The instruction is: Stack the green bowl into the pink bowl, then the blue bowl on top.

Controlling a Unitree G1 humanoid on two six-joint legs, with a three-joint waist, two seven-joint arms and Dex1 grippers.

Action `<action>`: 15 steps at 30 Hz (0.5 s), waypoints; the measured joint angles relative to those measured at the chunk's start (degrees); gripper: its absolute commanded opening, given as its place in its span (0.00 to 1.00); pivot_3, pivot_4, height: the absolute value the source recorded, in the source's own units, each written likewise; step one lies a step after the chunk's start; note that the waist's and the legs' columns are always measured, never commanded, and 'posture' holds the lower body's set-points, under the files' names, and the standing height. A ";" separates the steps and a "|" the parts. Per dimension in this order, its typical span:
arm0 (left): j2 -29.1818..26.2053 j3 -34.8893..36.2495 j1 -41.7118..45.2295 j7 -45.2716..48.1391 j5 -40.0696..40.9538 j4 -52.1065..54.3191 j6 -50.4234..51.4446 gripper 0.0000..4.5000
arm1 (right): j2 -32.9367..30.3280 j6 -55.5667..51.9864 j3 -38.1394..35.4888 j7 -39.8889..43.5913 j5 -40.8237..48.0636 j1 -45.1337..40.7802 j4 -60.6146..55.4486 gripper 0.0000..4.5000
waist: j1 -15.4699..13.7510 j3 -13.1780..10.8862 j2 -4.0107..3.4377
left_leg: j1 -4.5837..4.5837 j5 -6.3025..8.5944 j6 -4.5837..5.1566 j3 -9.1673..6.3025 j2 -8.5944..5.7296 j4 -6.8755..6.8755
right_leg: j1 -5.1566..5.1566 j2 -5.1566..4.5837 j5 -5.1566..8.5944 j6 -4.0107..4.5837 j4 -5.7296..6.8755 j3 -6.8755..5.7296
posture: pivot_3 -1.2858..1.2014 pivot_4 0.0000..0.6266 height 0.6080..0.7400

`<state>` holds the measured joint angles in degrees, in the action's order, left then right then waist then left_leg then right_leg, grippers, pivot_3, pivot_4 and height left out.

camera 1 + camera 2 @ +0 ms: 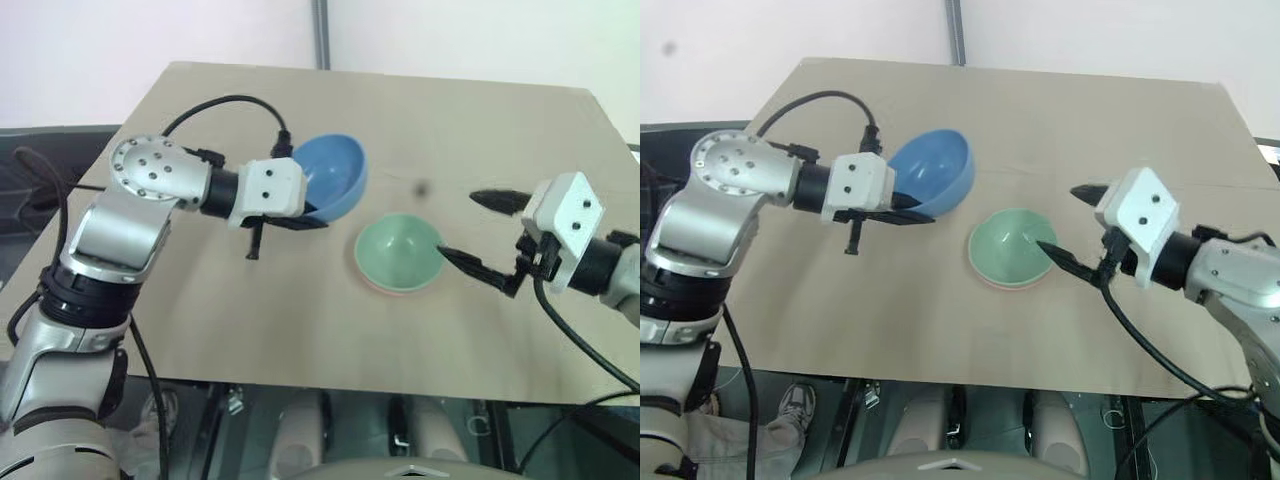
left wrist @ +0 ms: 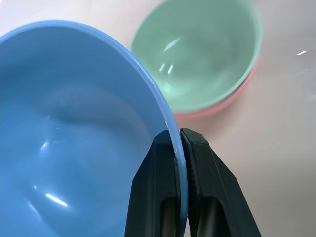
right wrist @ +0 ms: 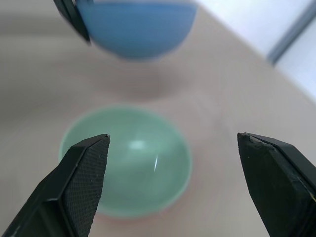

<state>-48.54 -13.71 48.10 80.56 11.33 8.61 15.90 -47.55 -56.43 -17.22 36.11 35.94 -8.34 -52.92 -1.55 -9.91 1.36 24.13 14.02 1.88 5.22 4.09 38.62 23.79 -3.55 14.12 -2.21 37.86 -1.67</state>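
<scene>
The rim of the blue bowl [image 2: 74, 128] is clamped between the fingers of the left gripper [image 2: 178, 148] – the bowl is held tilted above the table [image 1: 300, 330]. The right gripper [image 3: 173, 148] is spread wide, empty, just beside the green bowl [image 1: 398, 252], which is nested in the pink bowl [image 2: 232, 101].

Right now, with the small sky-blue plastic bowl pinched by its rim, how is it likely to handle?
The small sky-blue plastic bowl probably is stiff and light: the left gripper carries it tilted by one thin rim edge without visible bending. Its glossy wall may let it slip or swing. It should nest easily into the same-sized mint-green bowl.
</scene>
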 measured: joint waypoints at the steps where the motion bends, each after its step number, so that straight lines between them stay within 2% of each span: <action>1: 1.35 -0.86 1.27 0.99 -0.07 -1.23 -1.20 0.00 | 0.09 -0.66 -0.93 -0.36 0.63 2.09 -1.27 1.00 | 0.03 0.00 0.00 | 0.03 0.00 0.00 -0.02 0.00 0.05 | 0.01 0.00 0.00 -0.01 0.01 -0.01 | 0.52 0.24 1.00; 8: 10.61 -5.68 7.46 9.66 -0.23 -12.74 -14.76 0.00 | -1.67 -0.68 -5.52 -4.39 2.56 10.18 -5.42 1.00 | 0.81 0.00 0.00 | 0.05 0.01 0.02 -0.19 0.04 0.30 | -0.02 0.09 0.00 -0.02 0.12 -0.05 | 0.52 0.24 1.00; 10: 11.63 -6.39 8.34 10.65 0.07 -14.33 -16.28 0.17 | -2.03 -0.27 -6.21 -5.42 2.94 11.05 -5.47 1.00 | 0.78 0.00 -0.01 | 0.06 0.01 0.02 -0.21 0.04 0.31 | -0.03 0.09 0.00 -0.02 0.12 -0.07 | 0.52 0.24 1.00; 11: 12.77 -7.40 9.43 11.21 0.28 -16.22 -18.00 0.22 | -2.96 0.59 -6.62 -6.59 3.50 12.48 -5.47 1.00 | 0.72 0.01 -0.02 | 0.07 0.01 0.02 -0.21 0.03 0.32 | -0.05 0.09 0.00 -0.02 0.12 -0.07 | 0.52 0.24 1.00; 15: 15.52 -9.32 10.43 11.69 1.23 -21.14 -22.59 0.62 | -5.47 3.40 -8.10 -10.60 5.94 17.01 -5.58 1.00 | 0.70 0.01 -0.02 | 0.18 0.01 0.03 -0.25 0.03 0.41 | -0.03 0.08 -0.01 -0.03 0.08 -0.09 | 0.52 0.24 1.00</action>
<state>-33.02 -23.03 58.52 92.25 12.56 -12.53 -6.68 -53.02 -53.03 -25.31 25.51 41.88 8.67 -58.50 -0.84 -9.89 1.34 24.32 14.04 1.91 4.97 4.12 39.03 23.76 -3.47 14.11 -2.24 37.94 -1.77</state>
